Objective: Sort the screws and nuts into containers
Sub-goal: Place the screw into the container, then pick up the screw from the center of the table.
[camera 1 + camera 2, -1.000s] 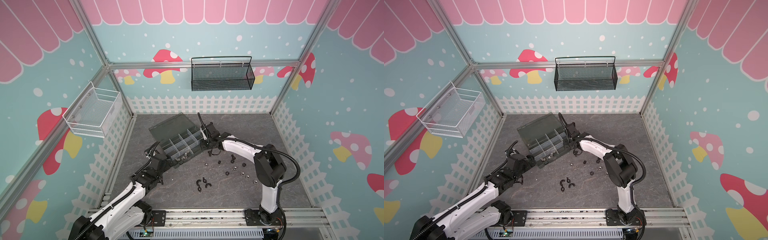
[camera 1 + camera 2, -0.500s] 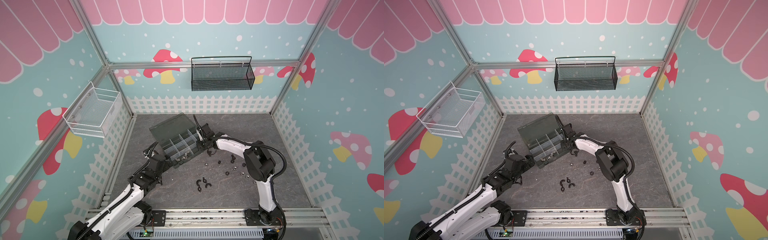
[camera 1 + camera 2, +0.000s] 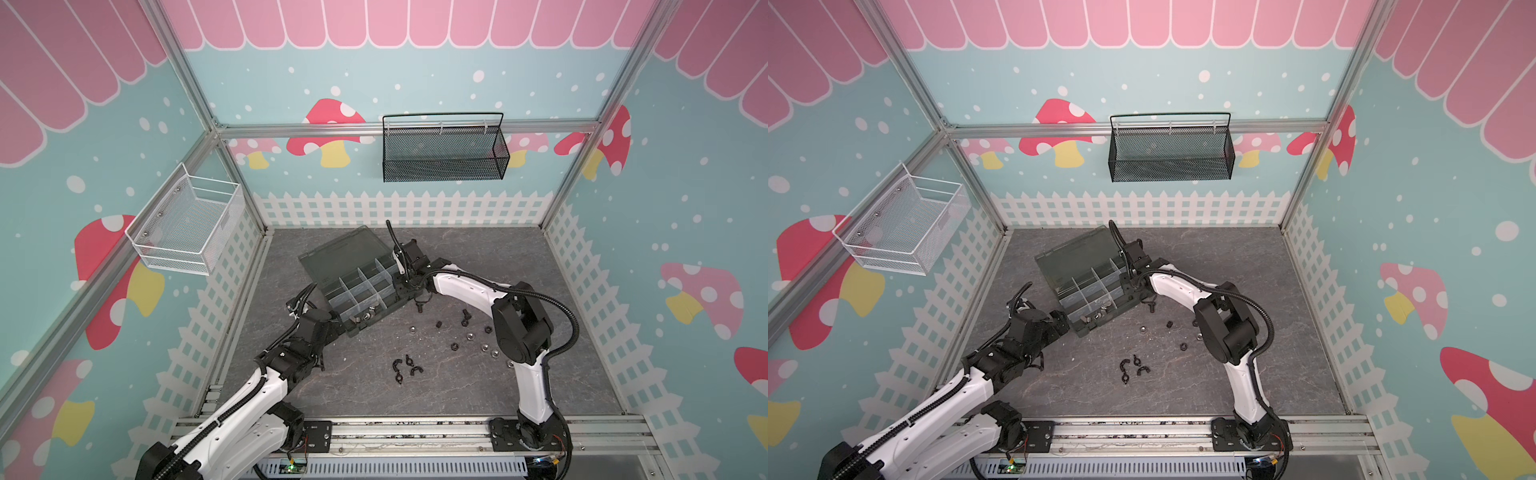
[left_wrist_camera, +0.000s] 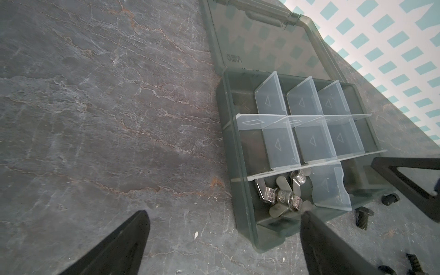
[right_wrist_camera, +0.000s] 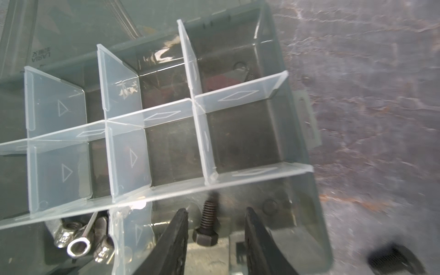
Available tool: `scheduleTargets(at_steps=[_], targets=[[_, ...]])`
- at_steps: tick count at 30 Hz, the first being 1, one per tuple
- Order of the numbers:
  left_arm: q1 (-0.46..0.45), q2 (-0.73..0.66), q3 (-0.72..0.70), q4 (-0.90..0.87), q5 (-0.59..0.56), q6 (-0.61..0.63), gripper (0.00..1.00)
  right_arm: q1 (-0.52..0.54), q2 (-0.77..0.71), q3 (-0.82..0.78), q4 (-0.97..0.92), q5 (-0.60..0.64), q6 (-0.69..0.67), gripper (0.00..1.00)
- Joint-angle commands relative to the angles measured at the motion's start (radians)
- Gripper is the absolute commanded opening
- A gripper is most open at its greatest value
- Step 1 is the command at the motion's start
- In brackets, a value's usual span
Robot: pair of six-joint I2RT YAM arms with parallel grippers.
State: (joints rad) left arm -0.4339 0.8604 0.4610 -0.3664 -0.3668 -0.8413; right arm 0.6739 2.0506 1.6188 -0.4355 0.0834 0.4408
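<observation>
The dark grey organizer box (image 3: 357,291) lies open on the desk (image 3: 457,395), centre-left. Its near-left compartment holds silver winged nuts (image 4: 283,195); the neighbouring near compartment holds one black screw (image 5: 207,226). The right gripper (image 5: 215,235) hangs over that screw, jaws apart, touching neither side. The left gripper (image 4: 223,242) stands at the box's near-left corner, jaws wide, empty. The top views show loose nuts (image 3: 457,332) right of the box.

Glossy metal wing nuts (image 4: 283,197); matt black threaded screw (image 5: 207,226); translucent, seemingly plastic dividers (image 5: 123,152).
</observation>
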Motion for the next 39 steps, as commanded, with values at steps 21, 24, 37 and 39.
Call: scheduleTargets(at_steps=[21,24,37,39], targets=[[0.01,-0.02,0.017,-0.031,-0.02,-0.03,0.99,-0.175,-0.095,-0.234,-0.032,0.13,0.128,0.52],[0.01,-0.018,0.016,-0.031,-0.017,-0.031,1.0,-0.182,-0.068,-0.221,-0.031,0.13,0.131,0.52],[0.01,-0.008,0.012,-0.03,-0.021,-0.038,0.99,-0.212,0.001,-0.231,0.016,0.086,0.143,0.49],[0.01,-0.007,0.013,-0.031,-0.021,-0.038,1.0,-0.212,0.01,-0.227,0.02,0.081,0.14,0.48]])
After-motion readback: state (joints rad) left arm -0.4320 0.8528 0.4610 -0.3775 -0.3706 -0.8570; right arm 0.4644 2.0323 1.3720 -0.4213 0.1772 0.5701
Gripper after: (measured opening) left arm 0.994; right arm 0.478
